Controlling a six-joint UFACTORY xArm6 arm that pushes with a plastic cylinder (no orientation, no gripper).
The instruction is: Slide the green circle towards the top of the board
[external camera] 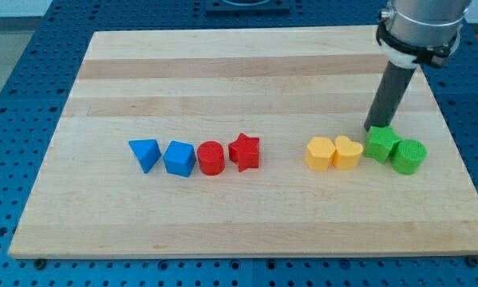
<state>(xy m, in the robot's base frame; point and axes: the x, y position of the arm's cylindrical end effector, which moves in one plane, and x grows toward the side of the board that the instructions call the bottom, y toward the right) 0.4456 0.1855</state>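
Note:
The green circle is a short green cylinder at the view's right, touching the green star on its left. My tip rests on the board just above the green star's upper left, up and to the left of the green circle. The rod rises to the view's top right.
The blocks lie in a row across the wooden board. From the view's left: blue triangle, blue cube, red cylinder, red star, yellow hexagon, yellow heart. The board's right edge lies close to the green circle.

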